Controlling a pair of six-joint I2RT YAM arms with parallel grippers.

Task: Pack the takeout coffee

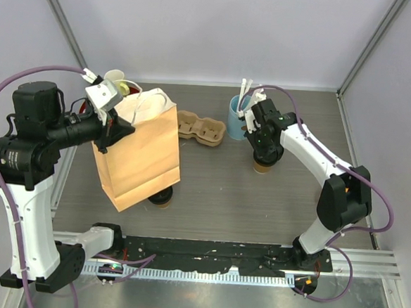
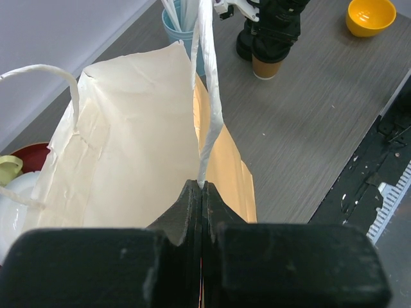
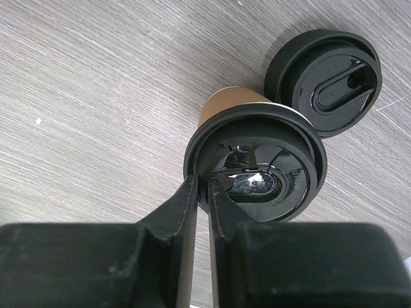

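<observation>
At about 9 o'clock on the desk (image 1: 216,197), the left end effector (image 2: 202,187) is clenched on a white twisted handle (image 2: 207,96) of the brown paper bag (image 1: 140,156). It holds the bag up so it hangs tilted above the desk with its mouth open, ready, I judge, to take a cup from above. A lidded coffee cup (image 1: 162,197) stands at the bag's near corner, around 7 o'clock, partly hidden by it and apparently outside it. Toward 12 o'clock lies a moulded pulp carrier (image 1: 202,127), and at 1 o'clock a blue cup (image 1: 236,114) holding white utensils. At roughly 3 o'clock the right end effector (image 3: 202,183) sits over the other lidded coffee cup (image 3: 257,170), its nearly shut fingertips touching the top of the black lid without gripping it. That cup appears to rest on the desk. A second black lid (image 3: 324,80) lies just beside it, with no cup showing beneath. Moving away from the cup looks next, leaving it on the desk.
</observation>
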